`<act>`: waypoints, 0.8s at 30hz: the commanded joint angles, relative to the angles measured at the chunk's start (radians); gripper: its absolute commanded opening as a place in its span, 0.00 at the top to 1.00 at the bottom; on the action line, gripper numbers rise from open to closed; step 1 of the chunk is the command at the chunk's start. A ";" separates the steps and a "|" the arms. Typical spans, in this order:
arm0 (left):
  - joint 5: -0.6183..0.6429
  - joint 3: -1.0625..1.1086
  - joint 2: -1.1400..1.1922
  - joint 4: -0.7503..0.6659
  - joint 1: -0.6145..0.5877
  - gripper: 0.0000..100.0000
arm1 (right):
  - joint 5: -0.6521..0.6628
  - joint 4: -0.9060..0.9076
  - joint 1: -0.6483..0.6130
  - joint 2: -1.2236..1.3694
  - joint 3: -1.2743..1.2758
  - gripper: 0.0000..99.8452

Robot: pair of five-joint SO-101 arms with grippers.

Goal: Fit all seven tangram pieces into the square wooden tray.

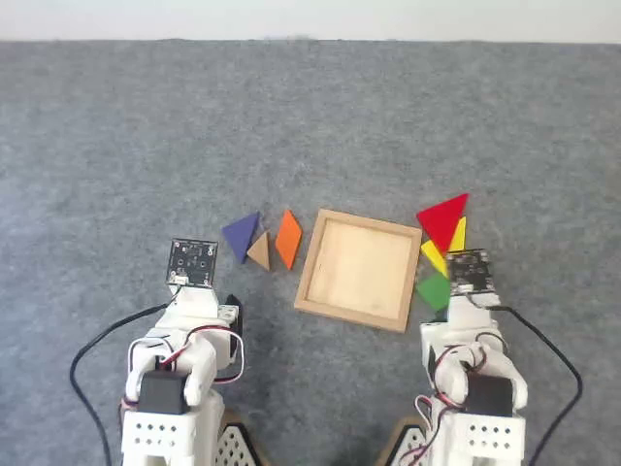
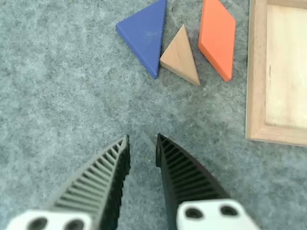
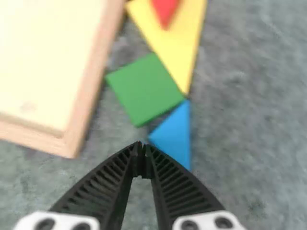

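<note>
- Surface: a grey, felt-like mat (image 1: 291, 126) covers the table. A pale wall (image 1: 310, 17) strip runs along its far edge.
- Hidden or cut off: in the high view the right arm's wrist board (image 1: 471, 274) covers part of the yellow triangle (image 1: 434, 255) and the green square (image 1: 433, 290). The red triangle (image 1: 441, 218) lies over one end of the yellow triangle. Both wrist views cut the tray (image 1: 309, 260) at the frame edge.
- Left gripper (image 2: 142, 143): the ribbed black fingers stand slightly apart with a narrow gap and hold nothing. They are over bare mat. The navy triangle (image 2: 144, 33), wood triangle (image 2: 180, 57) and orange rhomboid (image 2: 217, 36) lie ahead of the tips, well apart from them. A tray corner lies off to one side.
- Right gripper (image 3: 143, 149): the fingers are pressed together with nothing between them. The tips are just beside the cyan triangle (image 3: 173, 136); whether they touch it cannot be told. The green square lies just beyond, and a tray corner is near.
- Tray: square, pale wood, with a raised rim, turned slightly on the mat. It lies between the two groups of pieces, and all seven are outside it.
- Pieces: flat with a matte finish. The wood triangle is unpainted and touches the navy triangle. The green square touches the yellow triangle along an edge.
</note>
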 commanded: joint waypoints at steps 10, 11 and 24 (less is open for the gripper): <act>-0.005 -0.013 -0.020 0.006 0.003 0.91 | 0.009 -0.012 -0.289 -0.018 0.017 0.99; -0.005 -0.013 -0.020 0.006 0.003 0.91 | 0.011 -0.010 -0.300 -0.018 0.017 0.99; -0.005 -0.013 -0.020 0.006 0.003 0.91 | 0.448 -0.200 0.260 -0.016 -0.158 0.99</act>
